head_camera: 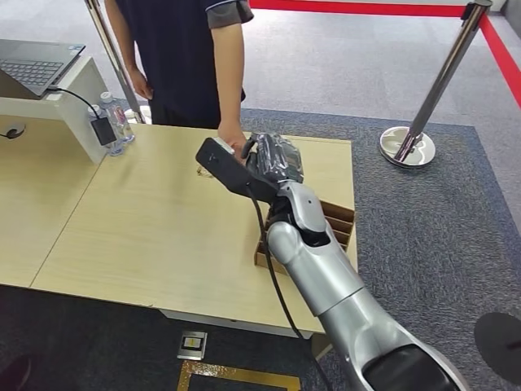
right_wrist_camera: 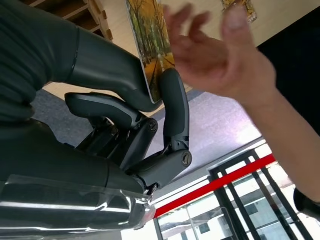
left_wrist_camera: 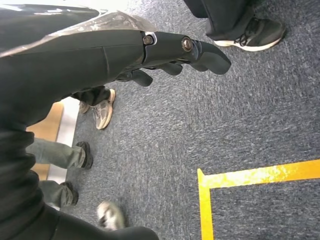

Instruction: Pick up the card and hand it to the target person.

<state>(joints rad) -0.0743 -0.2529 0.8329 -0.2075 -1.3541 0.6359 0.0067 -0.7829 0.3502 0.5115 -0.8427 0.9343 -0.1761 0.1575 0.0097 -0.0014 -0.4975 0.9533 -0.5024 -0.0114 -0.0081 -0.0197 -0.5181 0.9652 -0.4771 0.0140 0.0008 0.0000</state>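
The card [right_wrist_camera: 151,45], printed with autumn trees, is pinched between the thumb and a finger of my right hand [right_wrist_camera: 124,125]. In the head view my right hand [head_camera: 277,160] reaches over the far side of the wooden table [head_camera: 154,228]. A person in dark clothes [head_camera: 184,57] stands across it. Their hand [right_wrist_camera: 226,60] is spread right beside the card's upper edge, and whether it touches the card is unclear. That same hand [head_camera: 232,137] sits just left of mine in the head view. My left hand [left_wrist_camera: 113,55] hangs over the grey carpet, fingers stretched out, holding nothing.
A cardboard box with dividers [head_camera: 339,224] lies under my right forearm. Another small picture card [right_wrist_camera: 239,7] lies on the table. A laptop [head_camera: 37,61] on a white stand and water bottles [head_camera: 116,122] are at the far left. A stanchion [head_camera: 409,147] stands at the right.
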